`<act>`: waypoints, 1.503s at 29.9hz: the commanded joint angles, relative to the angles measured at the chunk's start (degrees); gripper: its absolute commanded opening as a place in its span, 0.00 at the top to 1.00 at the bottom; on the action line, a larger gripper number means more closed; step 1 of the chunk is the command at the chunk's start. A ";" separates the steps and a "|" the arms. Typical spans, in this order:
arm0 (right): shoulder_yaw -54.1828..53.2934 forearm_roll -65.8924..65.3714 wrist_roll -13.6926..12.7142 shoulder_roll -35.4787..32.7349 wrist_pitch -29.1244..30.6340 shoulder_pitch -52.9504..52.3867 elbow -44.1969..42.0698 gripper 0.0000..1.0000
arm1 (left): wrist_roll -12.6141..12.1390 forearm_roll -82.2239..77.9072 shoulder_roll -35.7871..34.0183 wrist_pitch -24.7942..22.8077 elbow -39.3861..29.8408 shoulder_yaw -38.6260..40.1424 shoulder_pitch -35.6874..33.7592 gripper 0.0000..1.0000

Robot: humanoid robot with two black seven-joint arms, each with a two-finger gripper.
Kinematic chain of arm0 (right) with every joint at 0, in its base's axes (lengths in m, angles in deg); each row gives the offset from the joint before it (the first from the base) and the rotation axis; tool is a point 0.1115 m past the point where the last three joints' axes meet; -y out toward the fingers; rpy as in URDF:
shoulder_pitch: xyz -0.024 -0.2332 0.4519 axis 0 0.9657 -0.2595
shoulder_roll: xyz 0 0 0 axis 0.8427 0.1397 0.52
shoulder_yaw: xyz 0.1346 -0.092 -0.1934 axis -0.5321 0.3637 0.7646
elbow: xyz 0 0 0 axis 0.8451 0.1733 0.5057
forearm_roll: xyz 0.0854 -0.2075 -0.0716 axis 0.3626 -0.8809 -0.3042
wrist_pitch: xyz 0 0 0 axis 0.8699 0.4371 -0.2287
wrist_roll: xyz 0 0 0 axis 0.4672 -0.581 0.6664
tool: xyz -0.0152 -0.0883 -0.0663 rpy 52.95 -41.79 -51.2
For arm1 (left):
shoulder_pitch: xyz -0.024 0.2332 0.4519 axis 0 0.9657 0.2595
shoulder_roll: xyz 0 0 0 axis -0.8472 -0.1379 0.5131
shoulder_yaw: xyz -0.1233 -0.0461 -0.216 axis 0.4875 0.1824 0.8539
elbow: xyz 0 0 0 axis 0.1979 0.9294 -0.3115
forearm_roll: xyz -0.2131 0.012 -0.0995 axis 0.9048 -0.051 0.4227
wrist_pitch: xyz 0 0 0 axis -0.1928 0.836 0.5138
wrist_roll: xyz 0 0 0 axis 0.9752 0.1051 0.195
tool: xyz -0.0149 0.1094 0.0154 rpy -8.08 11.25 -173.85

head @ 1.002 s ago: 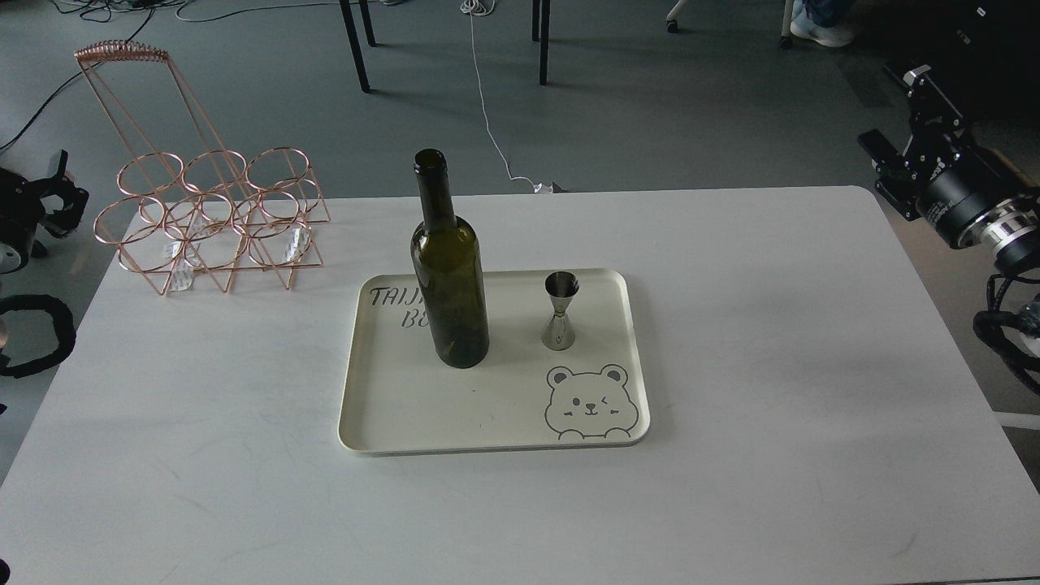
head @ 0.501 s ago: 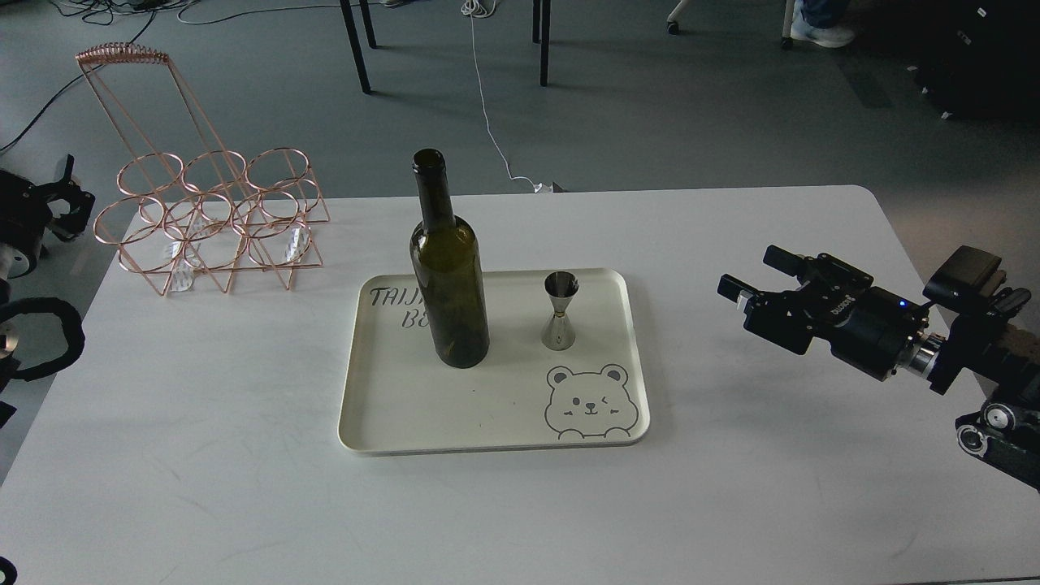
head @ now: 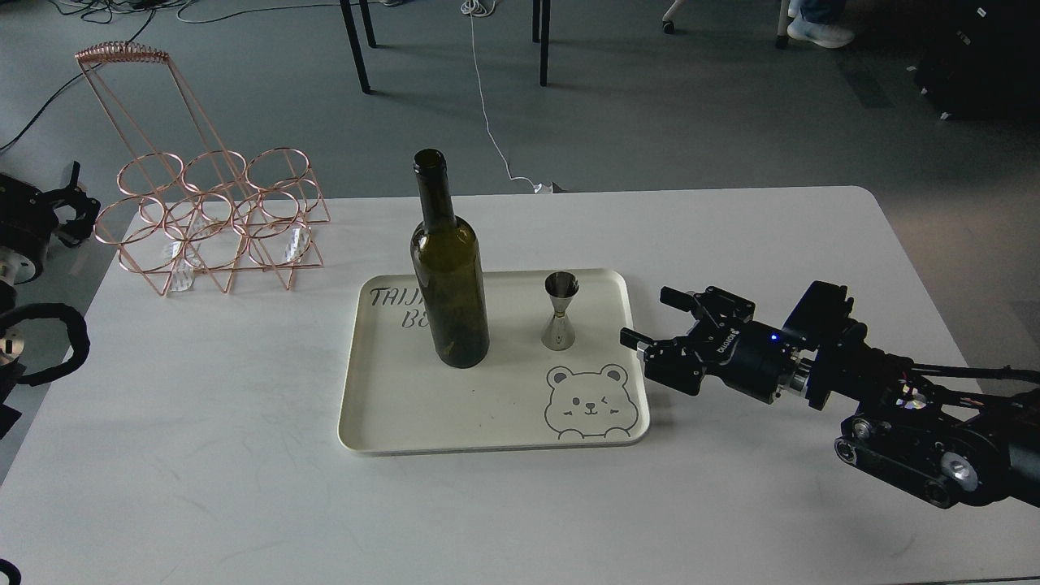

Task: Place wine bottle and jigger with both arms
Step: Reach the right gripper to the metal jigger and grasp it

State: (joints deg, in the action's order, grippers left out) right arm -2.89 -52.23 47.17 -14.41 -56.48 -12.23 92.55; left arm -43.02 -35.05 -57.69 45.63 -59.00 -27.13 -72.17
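The dark green wine bottle stands upright on the left half of a cream tray. The steel jigger stands upright on the tray to the bottle's right. My right gripper is open and empty, low over the table at the tray's right edge, a short way right of the jigger. My left gripper shows dark at the far left edge, off the table; its fingers cannot be told apart.
A copper wire bottle rack stands at the table's back left corner. The tray has a bear drawing at its front right. Chair legs and cables are on the floor behind the table.
My right arm has swung down from the far right and reached left across the table to the tray's right edge. The left arm shifted slightly. Bottle and jigger have not moved.
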 commanded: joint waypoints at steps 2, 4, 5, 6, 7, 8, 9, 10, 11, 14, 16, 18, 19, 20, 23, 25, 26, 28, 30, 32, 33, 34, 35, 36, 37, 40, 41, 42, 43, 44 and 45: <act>4.39 0.01 0.01 7.28 -0.11 -3.36 -8.24 0.19 | 0.00 0.02 -0.28 0.00 -0.01 0.01 0.00 0.01; 4.57 0.01 0.01 9.31 -0.11 -3.63 -10.26 0.23 | 0.00 0.02 -0.28 0.00 -0.01 0.01 -0.08 0.01; 4.57 0.01 0.01 10.19 -0.11 -3.63 -11.14 0.26 | 0.00 0.02 -0.28 0.00 -0.01 0.01 -0.09 0.01; 4.57 0.01 0.01 10.98 -0.11 -3.71 -11.84 0.27 | 0.00 0.02 -0.28 0.00 0.08 0.01 -0.09 0.01; 4.57 0.10 0.01 11.51 -0.11 -3.80 -12.37 0.28 | 0.00 0.02 -0.28 0.00 0.08 0.01 -0.09 0.01; 4.57 0.10 0.01 12.12 -0.11 -3.89 -12.64 0.29 | 0.00 0.02 -0.28 0.00 0.08 0.01 0.00 0.01; 4.57 0.10 0.01 12.48 -0.11 -3.98 -12.90 0.29 | 0.00 0.02 -0.28 0.00 0.17 0.01 0.00 0.01; 4.57 0.10 0.01 12.83 -0.11 -4.07 -13.08 0.29 | 0.00 0.02 -0.28 0.00 0.17 0.01 0.00 0.01; 4.57 0.19 0.01 13.18 -0.11 -4.15 -13.43 0.30 | 0.00 0.02 -0.20 0.00 0.17 0.01 0.00 0.01; 4.48 0.19 0.01 14.85 -0.11 -4.24 -15.27 0.32 | 0.00 0.02 -0.19 0.00 0.17 0.01 0.00 0.01; 4.57 0.19 0.01 16.08 -0.11 -4.33 -16.24 0.35 | 0.00 0.02 -0.19 0.00 0.17 0.01 0.00 0.01; 4.57 0.19 0.01 16.87 -0.11 -4.42 -16.86 0.36 | 0.00 0.02 -0.19 0.00 0.17 0.01 0.00 0.01; 4.57 0.19 0.01 17.22 -0.11 -4.50 -17.30 0.37 | 0.00 0.02 -0.19 0.00 0.17 0.01 0.00 0.01; 4.57 0.19 0.01 17.49 -0.11 -4.59 -17.82 0.40 | 0.00 -0.07 -0.28 0.00 0.17 0.01 0.00 0.01; 4.48 0.19 0.01 18.54 -0.11 -4.77 -19.32 0.47 | 0.00 0.02 -0.46 0.00 0.26 0.01 0.00 0.01; 4.40 0.19 0.01 19.07 -0.11 -4.94 -20.46 0.53 | 0.08 0.02 -0.55 0.00 0.26 0.01 0.00 0.01; 4.48 0.27 0.01 19.25 -0.11 -5.03 -20.81 0.56 | 0.09 0.02 -0.55 0.00 0.26 0.01 0.00 0.01; 4.48 0.27 0.01 19.25 -0.11 -5.03 -21.08 0.61 | 0.09 0.02 -0.55 0.00 0.26 0.01 0.00 0.01; 4.57 0.27 0.01 19.25 -0.11 -5.12 -21.17 0.66 | 0.09 0.02 -0.55 0.00 0.26 0.01 0.00 0.01; 4.66 0.27 0.01 19.25 -0.11 -5.12 -21.17 0.73 | 0.09 -0.07 -0.55 0.00 0.26 0.01 0.00 0.01; 4.66 0.19 0.01 19.16 -0.11 -5.12 -21.17 0.77 | 0.09 0.02 -0.55 0.00 0.26 0.01 0.00 0.01; 4.66 0.27 0.01 19.16 -0.11 -5.12 -21.17 0.79 | 0.09 0.02 -0.55 0.00 0.26 0.01 0.00 0.01; 4.66 0.36 0.01 19.16 -0.11 -5.03 -21.08 0.81 | 0.09 0.02 -0.55 0.00 0.26 0.01 0.00 0.01; 4.66 0.36 0.01 19.16 -0.11 -4.95 -20.99 0.83 | 0.09 -0.07 -0.55 0.00 0.26 0.01 0.00 0.01; 4.75 0.36 0.01 19.16 -0.11 -4.77 -20.99 0.85 | 0.09 -0.07 -0.55 0.00 0.26 0.01 0.00 0.01; 5.18 0.36 0.01 19.16 -0.11 -4.59 -20.91 0.95 | 0.26 -0.07 -0.55 0.00 0.26 0.01 0.00 0.01; 5.27 0.36 0.01 19.16 -0.11 -4.59 -20.82 0.97 | 0.61 -0.07 -0.55 0.00 0.26 0.01 0.09 0.01; 5.36 0.36 0.01 19.16 -0.11 -4.59 -20.73 0.99 | 0.87 -0.07 -0.55 0.00 0.26 0.01 0.09 0.01; 5.36 0.36 0.01 19.16 -0.11 -4.59 -20.55 0.99 | 1.14 -0.07 -0.55 0.00 0.26 0.01 0.09 0.01; 5.36 0.36 0.01 19.16 -0.11 -4.77 -20.55 0.99 | 1.23 -0.07 -0.55 0.00 0.26 0.01 0.09 0.01; 5.36 0.36 0.01 19.16 -0.11 -4.94 -20.55 0.99 | 1.23 -0.07 -0.55 0.00 0.26 0.01 0.09 0.01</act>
State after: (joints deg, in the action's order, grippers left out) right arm 2.43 -51.85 47.18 4.74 -56.59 -16.82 71.86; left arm -42.10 -35.13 -58.24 45.63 -58.74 -27.12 -72.14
